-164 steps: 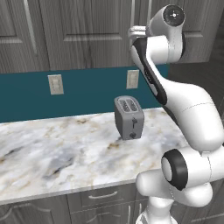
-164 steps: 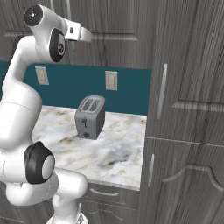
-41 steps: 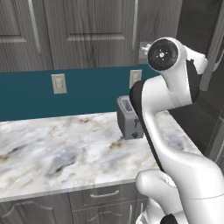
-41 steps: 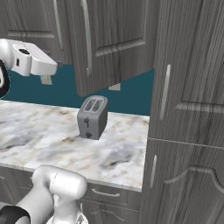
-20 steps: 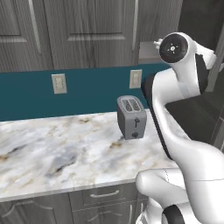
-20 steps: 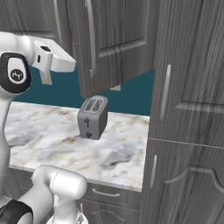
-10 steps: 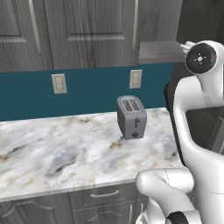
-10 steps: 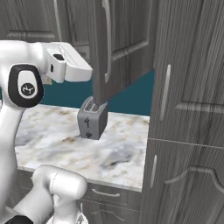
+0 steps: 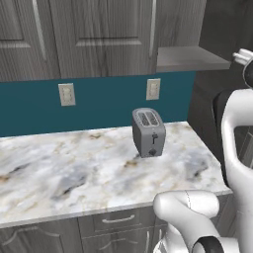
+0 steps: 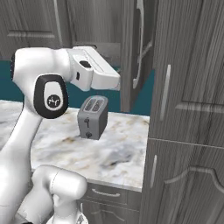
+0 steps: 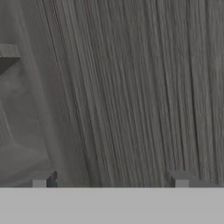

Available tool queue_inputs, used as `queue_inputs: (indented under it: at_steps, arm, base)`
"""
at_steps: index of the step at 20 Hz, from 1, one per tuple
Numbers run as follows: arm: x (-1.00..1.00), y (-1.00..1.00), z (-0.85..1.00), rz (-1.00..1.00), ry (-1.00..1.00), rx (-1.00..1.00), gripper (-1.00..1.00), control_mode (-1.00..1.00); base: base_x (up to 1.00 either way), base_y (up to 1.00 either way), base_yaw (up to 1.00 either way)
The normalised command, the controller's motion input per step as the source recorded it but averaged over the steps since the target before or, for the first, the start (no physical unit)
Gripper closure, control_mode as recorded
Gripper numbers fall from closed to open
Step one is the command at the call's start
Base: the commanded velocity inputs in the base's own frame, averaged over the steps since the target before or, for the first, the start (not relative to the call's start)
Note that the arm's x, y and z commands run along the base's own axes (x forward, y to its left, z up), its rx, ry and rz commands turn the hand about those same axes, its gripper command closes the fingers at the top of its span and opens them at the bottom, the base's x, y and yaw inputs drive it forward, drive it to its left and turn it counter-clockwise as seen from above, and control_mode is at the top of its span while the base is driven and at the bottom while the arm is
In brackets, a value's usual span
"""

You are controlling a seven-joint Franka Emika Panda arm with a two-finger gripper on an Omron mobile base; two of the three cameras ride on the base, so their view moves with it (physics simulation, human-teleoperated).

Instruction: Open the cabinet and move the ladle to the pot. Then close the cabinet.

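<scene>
On the marble counter (image 9: 74,168) stands a toaster (image 9: 148,132). To its right the cabinet (image 9: 192,58) is open, its door (image 10: 133,52) swung out edge-on, grey shelf bare where visible. The gripper (image 11: 110,179) faces wood grain close up, jaws spread wide, empty. Opening looks done; finding the ladle, potting it and closing remain.

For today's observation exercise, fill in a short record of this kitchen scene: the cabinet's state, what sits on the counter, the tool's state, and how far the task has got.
cabinet: door swung open, grey shelf visible inside
counter: marble top, a toaster standing on it
wall: two outlets on the teal backsplash
tool: open, holding nothing, facing wood-grain panel
task progress: cabinet opened; ladle not yet moved
</scene>
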Motion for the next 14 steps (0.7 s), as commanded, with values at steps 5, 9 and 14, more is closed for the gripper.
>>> queue_inputs:
  at_steps: [5,9,14]
  arm:
    - [-0.24,-0.20,0.10,-0.01,0.00,0.00,-1.00,-1.00]
    - [-0.57,0.62,0.34,0.10,0.01,0.01,-1.00,-1.00]
    - [-0.21,1.00,0.33,0.40,0.15,0.07,-1.00,-1.00]
  base:
    - [0.00,0.00,0.00]
    - [0.00,0.00,0.00]
    - [0.00,0.00,0.00]
